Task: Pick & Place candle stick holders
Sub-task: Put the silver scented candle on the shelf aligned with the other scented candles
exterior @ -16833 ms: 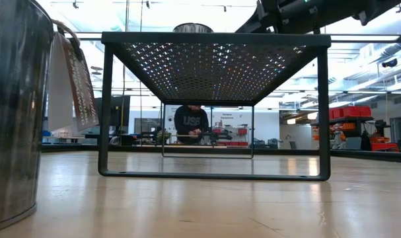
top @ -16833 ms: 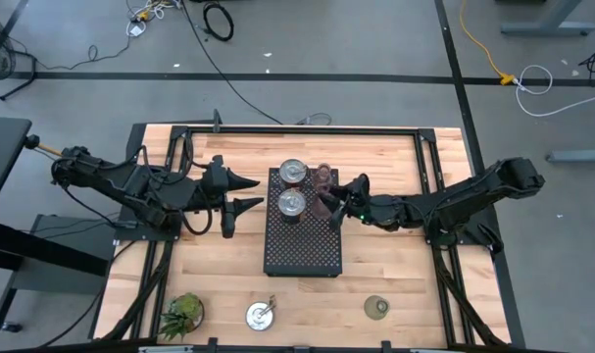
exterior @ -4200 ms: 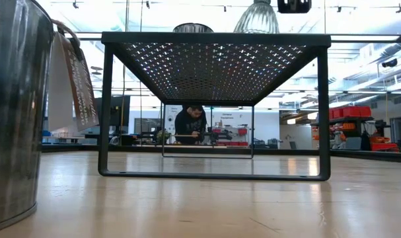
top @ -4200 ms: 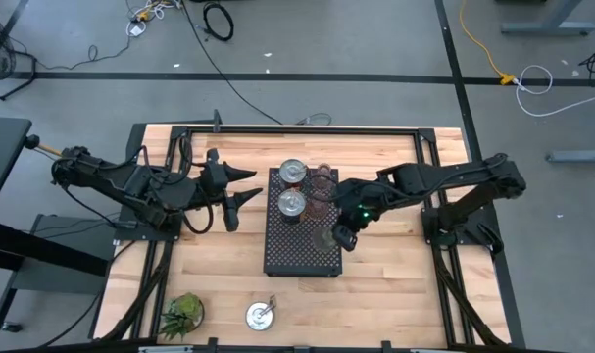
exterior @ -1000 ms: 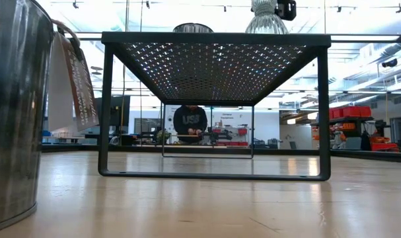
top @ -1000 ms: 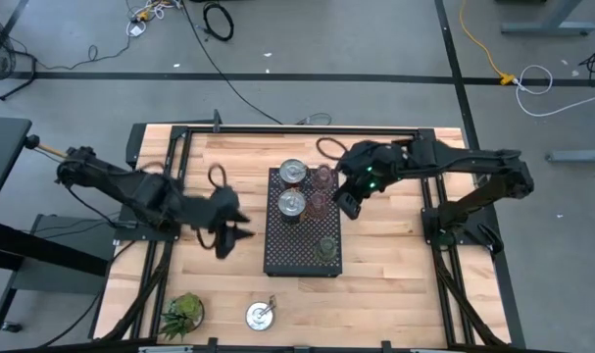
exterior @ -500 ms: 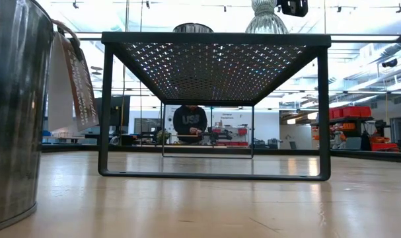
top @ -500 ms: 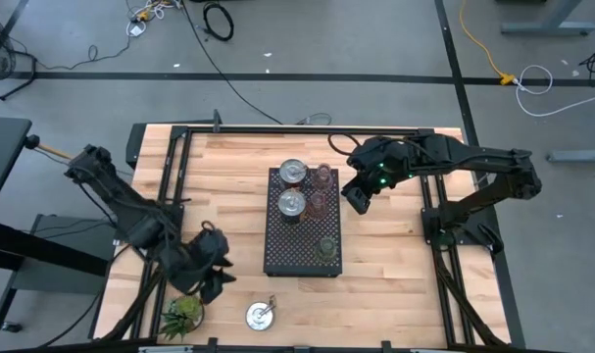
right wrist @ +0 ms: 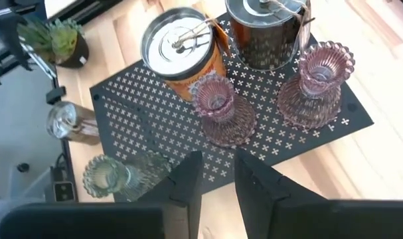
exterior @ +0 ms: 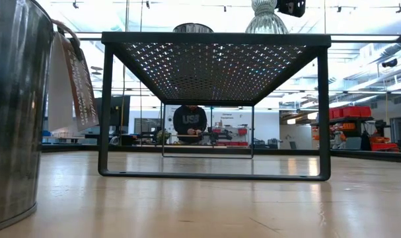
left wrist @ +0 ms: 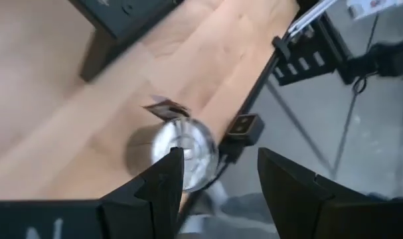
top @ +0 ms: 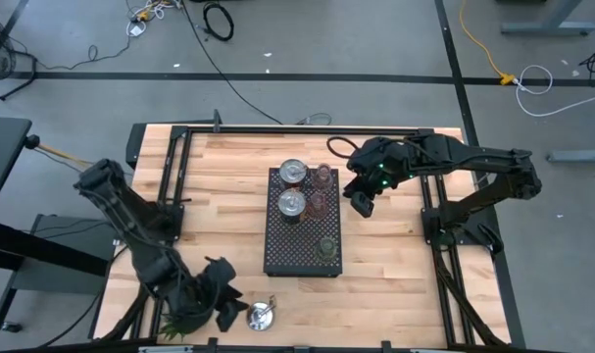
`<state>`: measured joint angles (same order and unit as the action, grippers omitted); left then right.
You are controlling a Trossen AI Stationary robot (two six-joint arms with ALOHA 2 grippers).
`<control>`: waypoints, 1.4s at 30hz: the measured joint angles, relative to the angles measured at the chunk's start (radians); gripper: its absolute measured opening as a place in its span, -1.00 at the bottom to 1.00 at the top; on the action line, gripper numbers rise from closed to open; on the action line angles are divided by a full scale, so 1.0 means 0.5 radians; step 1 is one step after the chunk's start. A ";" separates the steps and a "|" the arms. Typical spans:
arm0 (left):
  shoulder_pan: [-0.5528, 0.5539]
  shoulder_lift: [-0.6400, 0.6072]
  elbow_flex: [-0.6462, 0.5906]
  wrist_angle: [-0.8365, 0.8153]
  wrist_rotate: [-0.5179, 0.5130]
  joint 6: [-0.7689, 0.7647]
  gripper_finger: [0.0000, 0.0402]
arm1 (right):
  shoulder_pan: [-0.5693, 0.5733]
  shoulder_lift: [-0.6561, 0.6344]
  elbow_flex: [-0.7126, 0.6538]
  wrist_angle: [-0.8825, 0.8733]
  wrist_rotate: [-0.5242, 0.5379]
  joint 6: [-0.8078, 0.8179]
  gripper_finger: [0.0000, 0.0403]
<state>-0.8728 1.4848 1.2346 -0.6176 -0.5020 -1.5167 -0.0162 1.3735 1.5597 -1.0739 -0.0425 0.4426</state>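
A black perforated tray (top: 302, 257) carries two silvery holders (top: 293, 173) (top: 291, 204), two pink glass holders (top: 323, 176) (top: 320, 201) and an olive-green glass holder (top: 326, 247), all standing on their bases. A third silvery holder (top: 261, 315) stands on the table near the front edge; it also shows in the left wrist view (left wrist: 178, 149). My left gripper (top: 234, 311) (left wrist: 218, 176) is open just left of it, touching nothing that I can see. My right gripper (top: 361, 203) (right wrist: 218, 176) hovers at the tray's right side, slightly open and empty.
A spiky green plant (top: 182, 316) sits at the front left, right beside my left arm. In the low view the front holder (exterior: 8, 112) with its tag fills the left side, and the tray (exterior: 213, 39) stands on legs. A person is in the room far behind.
My left arm has swung from beside the tray's left side toward the table's near edge and down, and its open gripper now points at the silvery holder there. The green glass holder has moved from the table onto the tray; the other holders on the tray have stayed where they were.
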 joint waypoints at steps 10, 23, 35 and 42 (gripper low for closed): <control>-0.006 0.144 0.000 0.501 -0.041 0.066 0.00 | 0.001 0.002 0.001 -0.147 -0.100 -0.079 -0.58; -0.015 0.177 0.000 0.499 -0.034 -0.087 0.79 | 0.001 0.002 0.000 -0.213 -0.107 -0.120 -0.58; -0.001 0.319 0.001 0.708 0.055 -0.080 0.97 | 0.001 0.002 0.001 -0.219 -0.104 -0.173 -0.58; 0.019 0.482 0.002 0.820 0.189 -0.087 0.93 | 0.001 0.003 0.000 -0.221 -0.104 -0.191 -0.58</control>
<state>-0.8632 1.7259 1.2354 -0.2077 -0.4077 -1.5600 -0.0158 1.3750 1.5597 -1.1844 -0.0944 0.3470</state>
